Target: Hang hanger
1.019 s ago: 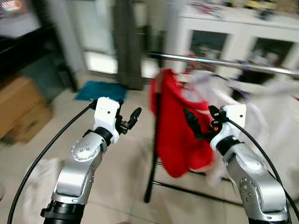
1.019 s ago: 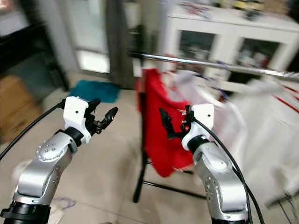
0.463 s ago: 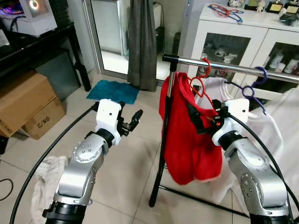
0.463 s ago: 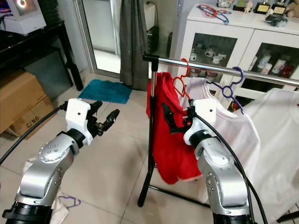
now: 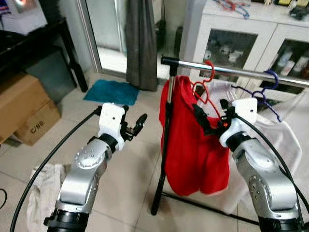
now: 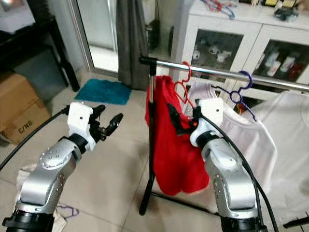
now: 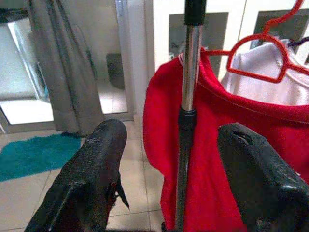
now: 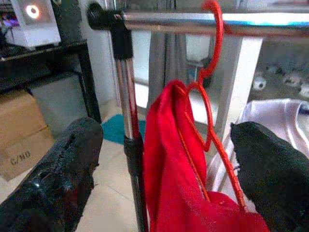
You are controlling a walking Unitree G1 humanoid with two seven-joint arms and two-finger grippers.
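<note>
Now the red hanger (image 5: 206, 88) hangs by its hook on the metal rail (image 5: 231, 70) of the clothes rack, close to the rail's left end, just beside the upright post (image 5: 166, 140). A red garment (image 5: 195, 145) is draped on this hanger and falls down beside the post. Further along the rail there is a purple hanger (image 5: 267, 91) that carries a white garment (image 5: 285, 140).

The right gripper (image 5: 212, 121) is raised in front of the red garment, a little below the rail. Its two black fingers (image 8: 58, 179) are spread wide apart and hold nothing; in the right wrist view the hanger and the red cloth lie in the gap between them, not touched as far as I can see.

The left gripper (image 5: 134, 126) is raised to the left of the rack, apart from the post, and points toward it. Its fingers (image 7: 91, 174) are also wide apart and empty; in the left wrist view the post stands between them, further away.

Behind the rack stands a white cabinet (image 5: 241, 34) with glass doors. On the tiled floor lie a teal mat (image 5: 112, 93), a cardboard box (image 5: 24, 113) at the left, and a pale cloth (image 5: 41, 198) near the robot's left arm.
</note>
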